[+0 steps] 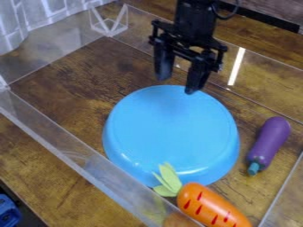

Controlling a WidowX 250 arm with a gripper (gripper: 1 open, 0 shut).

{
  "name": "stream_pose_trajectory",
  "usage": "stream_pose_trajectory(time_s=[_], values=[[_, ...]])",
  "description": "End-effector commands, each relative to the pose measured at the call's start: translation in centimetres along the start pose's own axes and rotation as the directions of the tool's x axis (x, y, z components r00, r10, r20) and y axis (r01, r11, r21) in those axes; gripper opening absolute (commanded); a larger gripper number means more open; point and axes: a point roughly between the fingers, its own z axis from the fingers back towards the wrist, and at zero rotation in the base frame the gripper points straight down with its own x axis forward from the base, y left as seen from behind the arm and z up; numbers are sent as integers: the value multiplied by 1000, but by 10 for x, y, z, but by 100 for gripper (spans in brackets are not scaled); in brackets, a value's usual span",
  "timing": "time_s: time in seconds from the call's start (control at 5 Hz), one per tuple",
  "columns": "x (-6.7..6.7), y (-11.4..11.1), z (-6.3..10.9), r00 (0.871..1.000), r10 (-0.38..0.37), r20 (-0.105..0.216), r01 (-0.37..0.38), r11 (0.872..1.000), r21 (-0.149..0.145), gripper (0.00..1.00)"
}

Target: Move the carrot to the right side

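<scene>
The orange toy carrot (211, 206) with light green leaves (169, 183) lies at the bottom edge of the wooden tray floor, leaves pointing up-left, just in front of the overturned blue bowl (169, 133). My black gripper (179, 75) hangs over the far rim of the bowl, well behind the carrot. Its fingers (194, 74) are apart with nothing between them.
A purple eggplant toy (268, 144) lies to the right of the bowl. Clear plastic walls (53, 146) ring the wooden floor on all sides. Bare wood (71, 84) shows to the left of and behind the bowl.
</scene>
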Motion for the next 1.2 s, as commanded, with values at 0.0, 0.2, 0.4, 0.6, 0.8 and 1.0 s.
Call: stream_pose_trajectory(time_s=[0.0,0.2,0.4,0.6,0.8,1.0], values=[[-9,-27,22,994,-75,85,74,997,11,100],[-25,-52,12,972,-220,84,219,975,27,100],[-34,-66,7,956,-282,81,281,959,27,100],[-42,-93,0,903,-424,74,421,906,54,100],[-43,-102,-11,874,-479,73,476,877,64,100],[-42,-118,-26,844,-534,58,530,845,65,100]])
